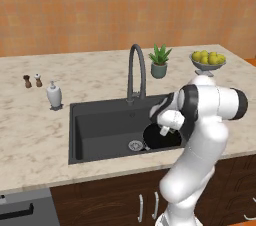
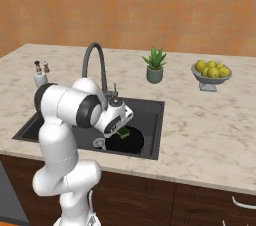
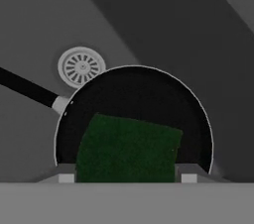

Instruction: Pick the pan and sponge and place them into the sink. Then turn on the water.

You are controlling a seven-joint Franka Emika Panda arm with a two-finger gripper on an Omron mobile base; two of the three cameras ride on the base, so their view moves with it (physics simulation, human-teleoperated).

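The marble counter (image 1: 30, 135) spans the left base view, and set into it is the dark grey sink (image 1: 100, 120), its tall arched faucet (image 1: 136, 70) rising at the basin's 12 o'clock edge. The white arm (image 1: 200, 135) bends down over the basin's 3 o'clock end. On the sink floor lies the black pan (image 3: 144, 104), its long handle (image 3: 25, 86) running off toward 10 o'clock in the hand view, and the round silver drain (image 3: 82, 67) sits just beside the rim at 11 o'clock. The gripper (image 2: 122, 129) hangs over the pan, and the sponge (image 3: 126, 151), dark green face toward the camera, sits between the two fingertips at 6 o'clock of the pan; the jaws stand clasped on it from both sides. In the right base view its green edge peeks beneath the hand. On the counter, a fruit bowl (image 1: 208, 61) stands at 2 o'clock of the sink, a potted plant (image 1: 159, 62) at 1 o'clock, a soap dispenser (image 1: 54, 95) at 10 o'clock, with two small shakers (image 1: 32, 80) beyond it.
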